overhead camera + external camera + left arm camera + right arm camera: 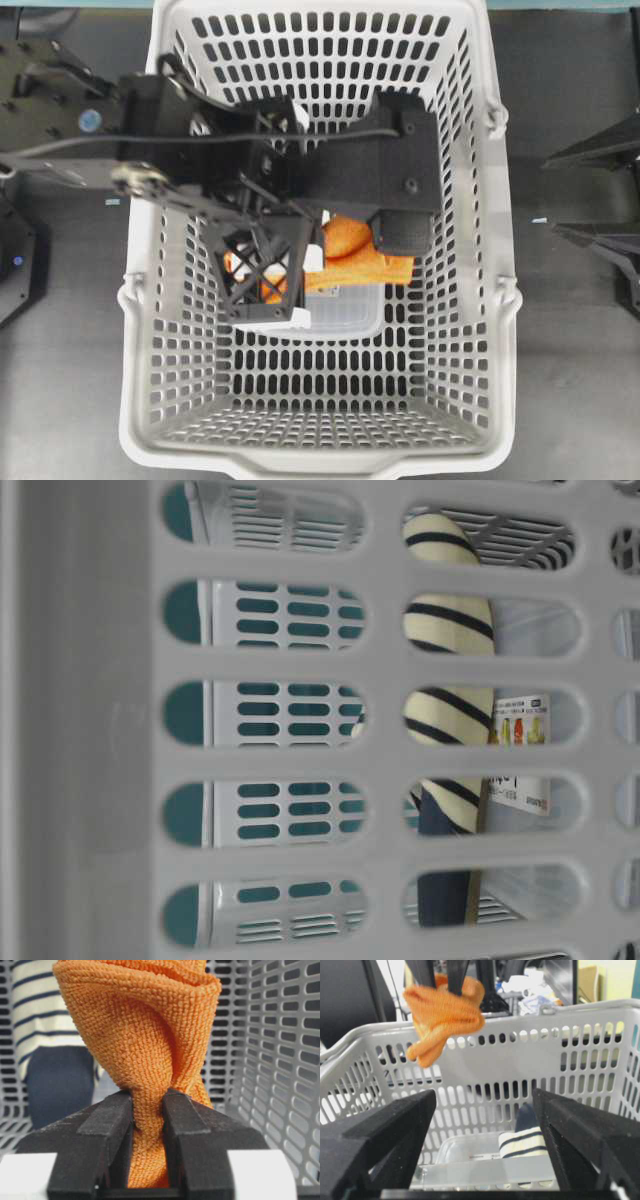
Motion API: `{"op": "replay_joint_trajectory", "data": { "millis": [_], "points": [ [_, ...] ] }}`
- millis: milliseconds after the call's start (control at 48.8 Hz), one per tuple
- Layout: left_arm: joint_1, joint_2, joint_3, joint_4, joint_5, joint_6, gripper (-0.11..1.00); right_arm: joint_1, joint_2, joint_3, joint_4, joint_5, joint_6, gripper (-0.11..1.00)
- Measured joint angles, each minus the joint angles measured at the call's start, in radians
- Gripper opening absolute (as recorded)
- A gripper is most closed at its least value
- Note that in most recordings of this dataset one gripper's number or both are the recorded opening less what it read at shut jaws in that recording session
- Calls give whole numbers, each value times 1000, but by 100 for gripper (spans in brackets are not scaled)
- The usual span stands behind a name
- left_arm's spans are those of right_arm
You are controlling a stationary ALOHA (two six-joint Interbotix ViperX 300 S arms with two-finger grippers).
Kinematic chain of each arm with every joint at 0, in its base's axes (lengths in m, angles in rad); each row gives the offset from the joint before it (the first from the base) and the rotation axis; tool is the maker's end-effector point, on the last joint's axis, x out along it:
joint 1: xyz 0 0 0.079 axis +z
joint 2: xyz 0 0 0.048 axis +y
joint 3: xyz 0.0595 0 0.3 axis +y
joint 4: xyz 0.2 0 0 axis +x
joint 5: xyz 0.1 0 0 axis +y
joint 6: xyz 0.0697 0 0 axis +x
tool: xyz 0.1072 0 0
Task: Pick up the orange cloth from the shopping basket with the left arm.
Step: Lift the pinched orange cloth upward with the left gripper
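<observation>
The orange cloth (pixel 352 256) hangs bunched from my left gripper (pixel 322 262), which reaches in from the left over the light grey shopping basket (pixel 135 400). In the left wrist view the black jaws of the gripper (pixel 148 1102) are shut tight on a fold of the cloth (pixel 145 1025). In the right wrist view the cloth (pixel 442 1015) hangs at about the height of the basket's far rim (pixel 545 1015), clear of the floor. My right gripper (pixel 484 1095) is open and empty outside the basket, at the right edge of the overhead view (pixel 592 195).
A navy and cream striped slipper (pixel 45 1010) stands in the basket (pixel 448 680) (pixel 520 1142). A clear plastic container (pixel 345 312) lies on the basket floor under the cloth (pixel 470 1152). The basket walls (pixel 280 1035) are below the left gripper.
</observation>
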State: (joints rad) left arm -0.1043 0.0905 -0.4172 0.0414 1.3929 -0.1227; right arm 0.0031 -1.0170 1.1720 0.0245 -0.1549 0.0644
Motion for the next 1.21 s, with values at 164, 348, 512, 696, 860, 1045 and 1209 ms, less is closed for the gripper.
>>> {"op": "replay_joint_trajectory", "data": {
  "millis": [164,348,512,696,860,1045,1209],
  "points": [
    [-2,0,-2,0,6,0,14,0,-3,0,0,0,0,75],
    [0,-2,-2,-2,8,0,14,2,-5,0,0,0,0,75],
    [-2,-2,-2,0,9,0,14,0,-5,0,0,0,-2,75],
    [-2,-2,-2,0,11,0,14,0,-5,0,2,0,0,75],
    [-2,0,-2,0,11,0,14,0,-6,2,2,0,-2,75],
    [-2,-2,-2,0,12,0,14,0,-6,3,0,0,0,75],
    [-2,0,-2,0,14,0,14,0,-6,5,0,0,0,75]
  ]
}}
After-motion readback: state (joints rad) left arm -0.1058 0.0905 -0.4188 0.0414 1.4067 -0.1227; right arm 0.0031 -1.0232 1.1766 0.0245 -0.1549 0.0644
